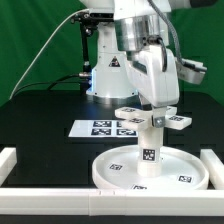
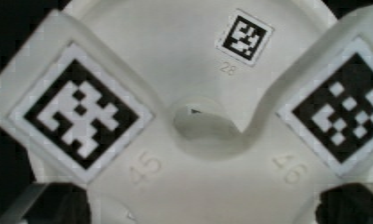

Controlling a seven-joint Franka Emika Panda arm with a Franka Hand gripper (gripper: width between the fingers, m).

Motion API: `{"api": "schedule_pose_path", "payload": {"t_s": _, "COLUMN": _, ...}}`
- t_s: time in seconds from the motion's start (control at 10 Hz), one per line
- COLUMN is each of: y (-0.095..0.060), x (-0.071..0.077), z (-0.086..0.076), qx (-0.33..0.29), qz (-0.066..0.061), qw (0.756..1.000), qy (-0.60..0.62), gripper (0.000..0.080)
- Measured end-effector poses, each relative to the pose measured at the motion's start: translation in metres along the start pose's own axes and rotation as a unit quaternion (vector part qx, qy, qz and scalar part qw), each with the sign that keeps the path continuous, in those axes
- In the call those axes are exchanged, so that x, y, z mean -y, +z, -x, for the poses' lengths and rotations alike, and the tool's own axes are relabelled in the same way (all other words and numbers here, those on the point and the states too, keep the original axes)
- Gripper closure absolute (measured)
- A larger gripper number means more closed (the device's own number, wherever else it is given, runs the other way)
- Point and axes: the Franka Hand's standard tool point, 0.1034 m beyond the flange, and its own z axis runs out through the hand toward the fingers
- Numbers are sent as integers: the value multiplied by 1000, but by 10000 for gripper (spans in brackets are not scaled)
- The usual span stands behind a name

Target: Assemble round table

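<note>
1. The black worktop [image 1: 40, 110] carries white border rails [image 1: 20, 160] and the marker board [image 1: 100, 128].
2. The round rimmed disc [image 1: 115, 170] lies flat near the front rail.
3. The cylindrical leg [image 1: 150, 150] stands upright on the disc's centre.
4. The cross-shaped base [image 1: 150, 117] sits atop the leg; the wrist view fills with its tagged arms [image 2: 76, 105].
5. The hand [image 1: 152, 100] is directly above the base; I cannot tell whether its fingers grip it.
</note>
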Motion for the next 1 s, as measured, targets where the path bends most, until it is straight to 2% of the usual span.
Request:
{"api": "schedule_pose_path", "payload": {"t_s": 0.1, "y": -5, "x": 0, "z": 0, "qx": 9, "qz": 8, "qw": 1000, "qy": -26, "gripper": 152}}
{"api": "schedule_pose_path", "payload": {"t_s": 0.2, "y": -9, "x": 3, "z": 0, "qx": 13, "qz": 11, "qw": 998, "qy": -66, "gripper": 151}}
{"api": "schedule_pose_path", "payload": {"t_s": 0.4, "y": -11, "x": 6, "z": -5, "qx": 9, "qz": 3, "qw": 981, "qy": -195, "gripper": 151}}
{"api": "schedule_pose_path", "payload": {"t_s": 0.6, "y": -16, "x": 9, "z": -6, "qx": 9, "qz": -2, "qw": 944, "qy": -330, "gripper": 151}}
{"api": "schedule_pose_path", "payload": {"t_s": 0.7, "y": -16, "x": 9, "z": -3, "qx": 5, "qz": 4, "qw": 918, "qy": -397, "gripper": 151}}
{"api": "schedule_pose_path", "payload": {"t_s": 0.8, "y": -15, "x": 8, "z": 2, "qx": 0, "qz": 16, "qw": 895, "qy": -447, "gripper": 151}}
{"api": "schedule_pose_path", "payload": {"t_s": 1.0, "y": -15, "x": 8, "z": -3, "qx": 1, "qz": 16, "qw": 866, "qy": -499, "gripper": 151}}
